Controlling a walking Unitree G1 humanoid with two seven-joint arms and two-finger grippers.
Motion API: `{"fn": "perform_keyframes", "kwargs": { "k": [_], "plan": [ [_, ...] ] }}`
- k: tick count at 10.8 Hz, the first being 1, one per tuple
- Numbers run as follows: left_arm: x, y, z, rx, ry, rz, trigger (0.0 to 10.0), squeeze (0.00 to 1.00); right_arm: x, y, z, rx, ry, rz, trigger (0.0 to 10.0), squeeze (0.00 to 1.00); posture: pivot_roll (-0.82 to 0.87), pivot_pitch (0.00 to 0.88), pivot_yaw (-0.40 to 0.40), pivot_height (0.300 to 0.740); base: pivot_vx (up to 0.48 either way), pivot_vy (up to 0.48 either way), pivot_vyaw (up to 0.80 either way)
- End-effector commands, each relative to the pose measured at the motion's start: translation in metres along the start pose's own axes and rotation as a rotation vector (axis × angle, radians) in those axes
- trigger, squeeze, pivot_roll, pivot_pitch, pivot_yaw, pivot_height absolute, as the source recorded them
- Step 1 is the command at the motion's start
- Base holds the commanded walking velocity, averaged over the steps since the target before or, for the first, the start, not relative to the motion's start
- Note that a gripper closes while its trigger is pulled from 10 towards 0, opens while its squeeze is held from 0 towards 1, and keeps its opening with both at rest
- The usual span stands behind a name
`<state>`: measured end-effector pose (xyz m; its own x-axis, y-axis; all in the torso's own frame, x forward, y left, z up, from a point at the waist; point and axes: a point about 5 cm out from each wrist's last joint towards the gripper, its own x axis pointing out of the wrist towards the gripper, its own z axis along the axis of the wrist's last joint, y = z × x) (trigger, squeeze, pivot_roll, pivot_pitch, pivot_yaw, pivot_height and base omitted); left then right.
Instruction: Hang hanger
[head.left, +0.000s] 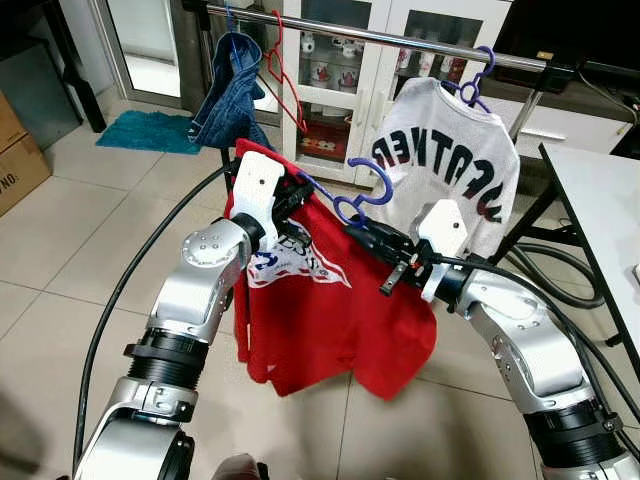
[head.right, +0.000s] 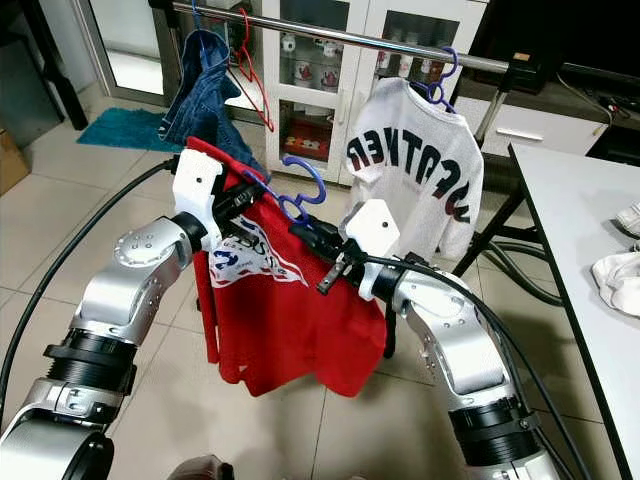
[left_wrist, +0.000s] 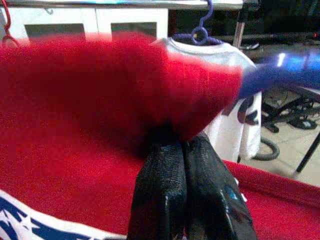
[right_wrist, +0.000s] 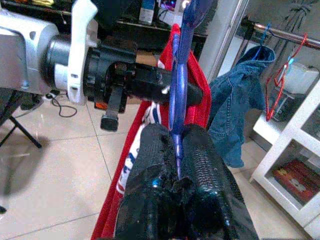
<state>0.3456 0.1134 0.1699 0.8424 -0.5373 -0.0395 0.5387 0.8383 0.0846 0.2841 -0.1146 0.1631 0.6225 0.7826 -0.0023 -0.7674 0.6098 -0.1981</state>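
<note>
1. Head views: nearest are the two silver arms, cut off at the lower edge. Between them a red shirt (head.left: 320, 310) hangs on a blue hanger (head.left: 362, 195), whose hook stands free, well below the far metal rail (head.left: 400, 38).
2. The left gripper (head.left: 298, 192) meets the shirt's left shoulder; the right gripper (head.left: 362, 233) meets the hanger at the shirt's neck. Their fingertips are hard to make out here.
3. On the rail hang a denim garment (head.left: 232, 90), a bare red hanger (head.left: 283, 85) and a white lettered shirt (head.left: 450, 160). A white surface (head.left: 600, 215) is cut off at right.
4. Left wrist view: the fingers (left_wrist: 160, 195) are pressed together, pinching the blurred red cloth.
5. Right wrist view: the fingers (right_wrist: 205, 165) are clamped on the blue hanger's stem.
</note>
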Motion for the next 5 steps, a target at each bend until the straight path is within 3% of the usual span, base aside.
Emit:
{"fn": "perform_keyframes", "kwargs": {
  "k": [1,3,5],
  "plan": [
    [0.001,0.001,0.008,-0.011,-0.048,0.006,0.0,0.0,-0.001,-0.008,0.004,-0.032,0.037,-0.021,10.0,0.0,-0.02,0.0,-0.077,0.74,0.0,0.0,0.0],
    [-0.002,-0.006,0.018,-0.057,-0.12,-0.013,0.0,0.0,-0.006,-0.012,-0.007,-0.017,0.122,-0.062,10.0,0.0,-0.02,0.0,-0.082,0.74,0.0,0.0,0.0],
    [-0.011,-0.02,0.01,-0.065,-0.091,-0.039,0.0,0.0,-0.009,-0.019,-0.02,0.017,0.226,-0.133,10.0,0.0,-0.02,0.0,-0.086,0.74,0.0,0.0,0.0]
  ]
}}
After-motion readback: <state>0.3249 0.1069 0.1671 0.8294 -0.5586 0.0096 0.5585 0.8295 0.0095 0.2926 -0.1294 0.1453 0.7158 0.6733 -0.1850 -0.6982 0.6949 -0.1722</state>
